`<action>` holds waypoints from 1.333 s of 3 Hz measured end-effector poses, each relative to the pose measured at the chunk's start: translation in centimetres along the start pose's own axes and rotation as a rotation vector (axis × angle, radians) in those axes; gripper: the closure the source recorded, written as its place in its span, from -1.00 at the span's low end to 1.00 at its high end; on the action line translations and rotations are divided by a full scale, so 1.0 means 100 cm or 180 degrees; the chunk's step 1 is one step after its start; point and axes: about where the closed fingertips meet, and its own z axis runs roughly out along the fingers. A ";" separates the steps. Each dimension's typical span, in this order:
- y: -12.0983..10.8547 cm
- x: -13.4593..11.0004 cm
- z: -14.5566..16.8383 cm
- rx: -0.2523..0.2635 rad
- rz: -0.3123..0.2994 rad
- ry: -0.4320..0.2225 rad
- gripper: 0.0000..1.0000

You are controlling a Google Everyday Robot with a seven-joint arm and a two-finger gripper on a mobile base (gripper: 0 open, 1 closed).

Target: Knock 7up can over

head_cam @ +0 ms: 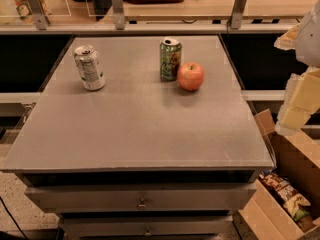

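We find the gripper [296, 106] as a pale, blocky cream-coloured shape at the far right edge of the camera view, hanging off the right side of the flat grey metal table [140, 134] and above the open brown cardboard box [295, 184] with snack bags in it. It is wide open. It holds nothing that we can make out. The silver-white 7up can [89, 67] with green print and a white nutrition label stands upright on the table's far left part, its long axis vertical and its silver top up, well apart from the gripper and not yet knocked over. The whole width of the table lies between them, so the can is to the gripper's left and a little farther back. Between the two, nearer the table's middle at the back, stand the darker green can [170, 59] with a yellowish picture label and, just beside it, the round red apple [190, 76]. We judge that the reach must run leftward across the table and pass in front of or over those two without touching them, then meet the 7up can high on its side, where a sideways push would tip it.
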 end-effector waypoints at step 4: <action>-0.009 -0.130 0.081 0.0327 -0.0294 -0.0618 -1.00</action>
